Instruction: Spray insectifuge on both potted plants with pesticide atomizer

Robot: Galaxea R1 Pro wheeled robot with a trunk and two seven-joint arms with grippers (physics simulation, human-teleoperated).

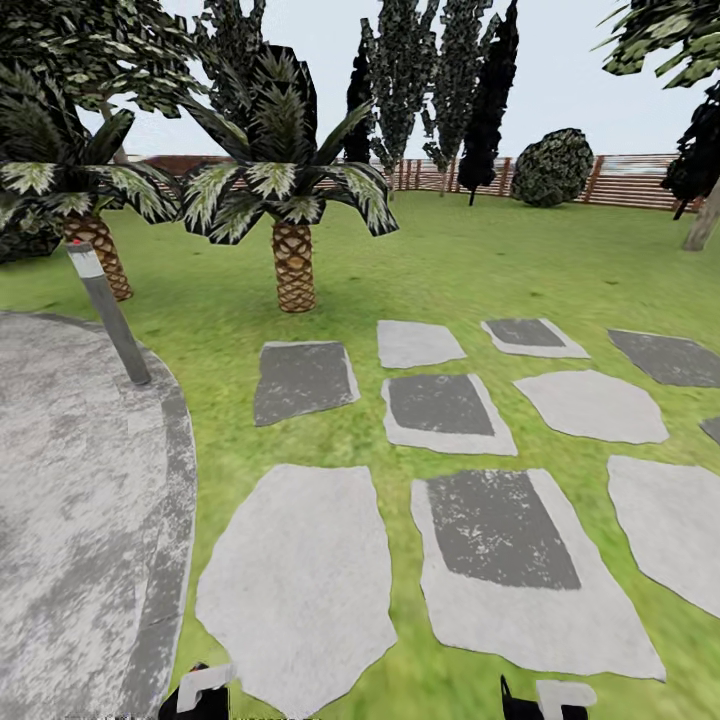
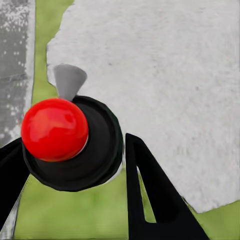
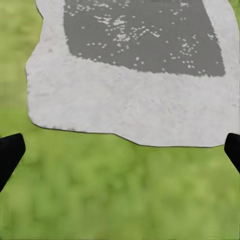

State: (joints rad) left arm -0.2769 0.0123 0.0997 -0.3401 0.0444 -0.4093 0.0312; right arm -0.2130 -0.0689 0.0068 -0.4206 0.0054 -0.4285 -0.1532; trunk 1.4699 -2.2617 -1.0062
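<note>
Carrying the pesticide atomizer (image 2: 67, 140) clamped in our left gripper (image 2: 75, 165), right gripper (image 3: 120, 155) wide and empty, we next need to find the 2 potted plants.

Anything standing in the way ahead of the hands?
Nothing visible straight ahead: flat stepping stones on lawn up to the fence. Palms and a bollard lamp stand off to the left.

Two palms (image 1: 293, 200), one bollard lamp (image 1: 108, 312)
</note>
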